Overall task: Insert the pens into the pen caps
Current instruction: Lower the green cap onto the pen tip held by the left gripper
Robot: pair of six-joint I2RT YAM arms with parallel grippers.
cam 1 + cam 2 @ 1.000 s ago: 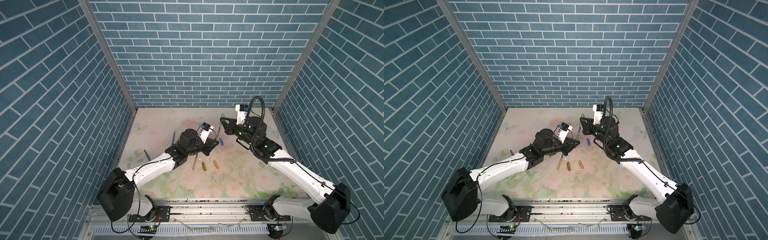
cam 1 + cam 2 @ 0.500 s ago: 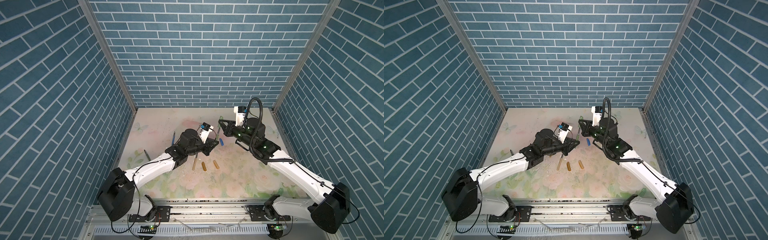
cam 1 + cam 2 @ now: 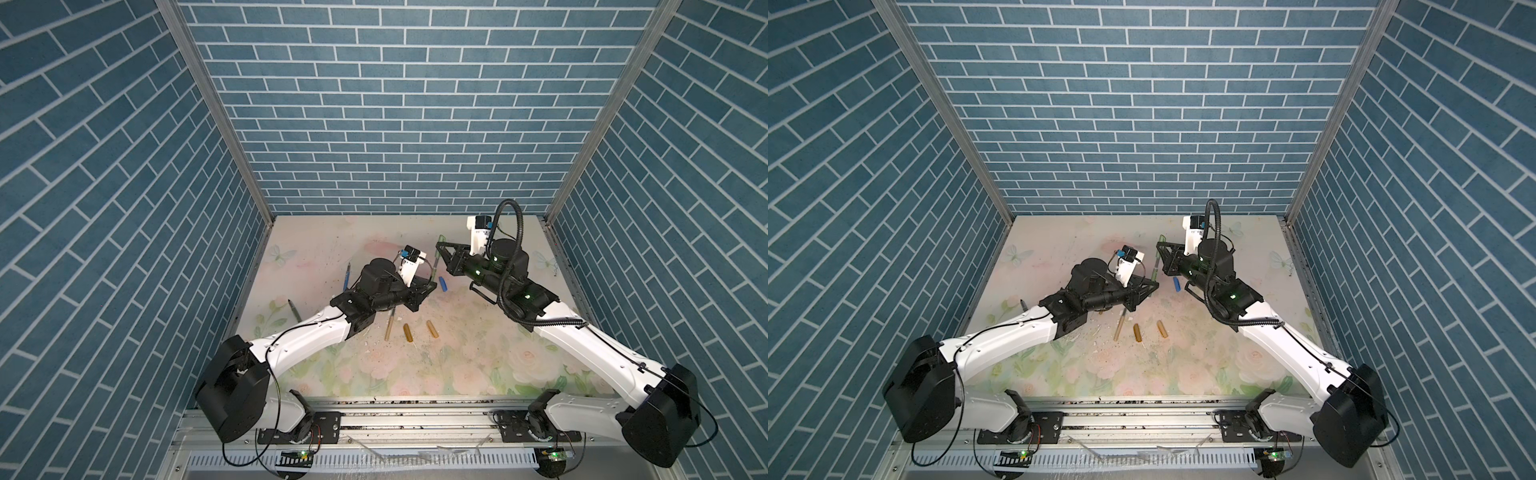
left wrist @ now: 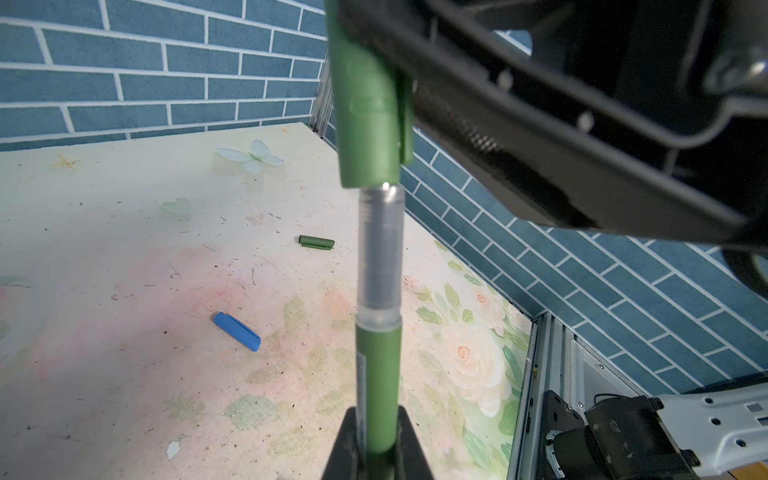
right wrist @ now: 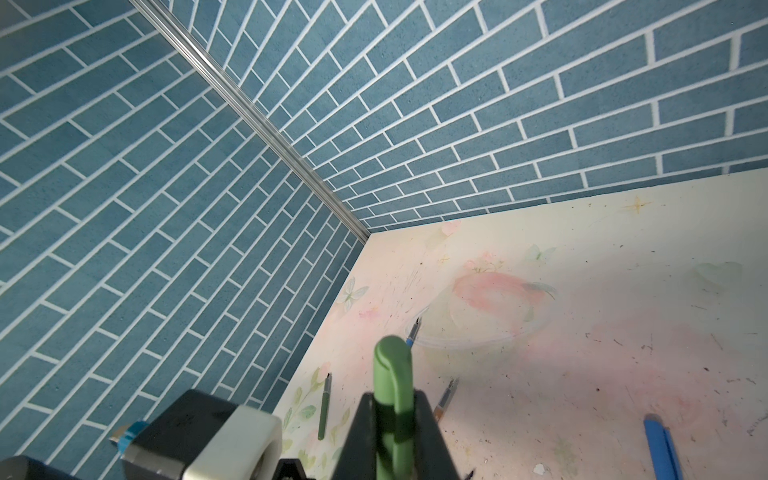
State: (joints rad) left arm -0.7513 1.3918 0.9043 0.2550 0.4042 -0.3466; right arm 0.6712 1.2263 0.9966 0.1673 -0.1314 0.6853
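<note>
Bright, even overhead light, soft shadows; wrist views curve at edges; green pen (image 4: 378, 365) blurs near lens.

Matt green plastic pen (image 4: 377, 365), matt blue cap (image 4: 237, 331) — scuffed tabletop (image 4: 124, 257)

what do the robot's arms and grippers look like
Both arms have white shell links, black joints and black shoulder housings. The left arm carries a thin black cable; the right arm has a thick ribbed black hose looping over its wrist and small green lights. The left gripper and right gripper are black with tapered triangular jaws, each topped by a white camera mount.
</note>
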